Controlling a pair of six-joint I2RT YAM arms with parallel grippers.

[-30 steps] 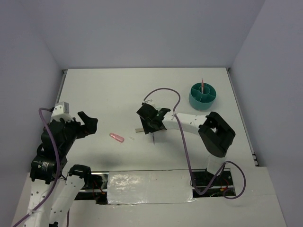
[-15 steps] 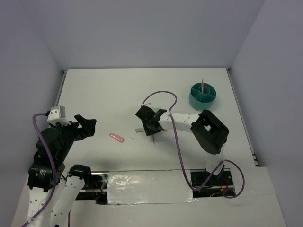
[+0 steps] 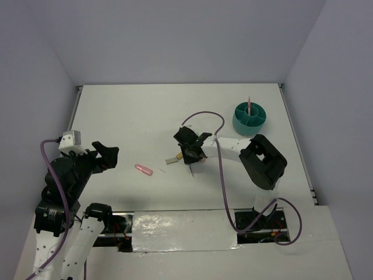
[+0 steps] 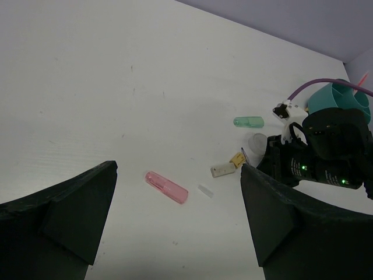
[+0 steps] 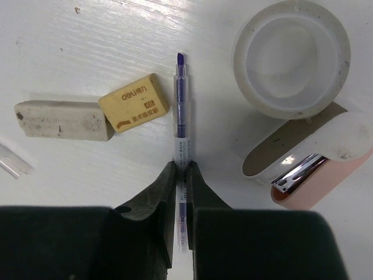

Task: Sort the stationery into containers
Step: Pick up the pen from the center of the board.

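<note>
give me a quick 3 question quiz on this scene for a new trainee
1. True or false: the right claw is closed on the slim pen.
2. What stands in the teal organiser? A) pink pen B) tape ring C) yellow eraser
3. Which claw is wide open, with the pink capsule in its own camera's view?

Key: 1 true; 2 A; 3 the left claw.
</note>
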